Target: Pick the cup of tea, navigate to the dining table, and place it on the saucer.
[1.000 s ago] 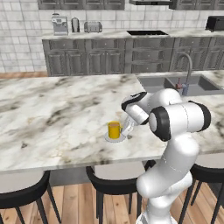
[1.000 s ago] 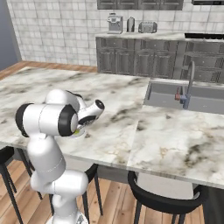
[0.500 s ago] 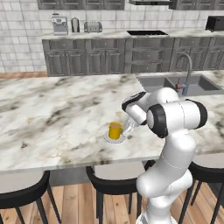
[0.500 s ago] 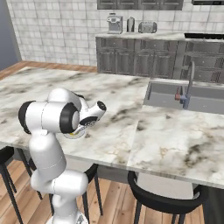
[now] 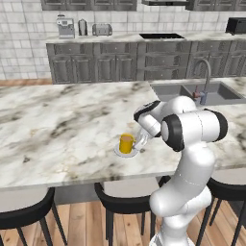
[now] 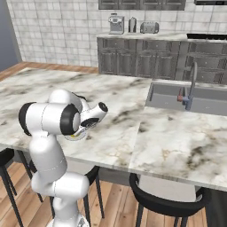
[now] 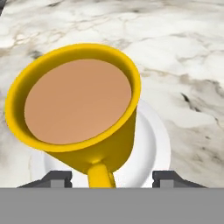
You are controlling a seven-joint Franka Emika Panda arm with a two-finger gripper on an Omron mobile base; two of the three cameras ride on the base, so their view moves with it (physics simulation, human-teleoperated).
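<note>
My claw [image 7: 108, 179] stands apart astride the small yellow tea mug's [image 7: 76, 109] handle; liquid sloshes, so I'd grip the rigid handle.

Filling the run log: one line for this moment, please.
cup: on saucer | gripper: open, straddling handle | table: reached

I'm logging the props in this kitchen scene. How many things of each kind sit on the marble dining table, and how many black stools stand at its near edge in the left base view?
Yellow cup of tea: 1
Pale saucer: 1
Black stools: 3
Total: 5
</note>
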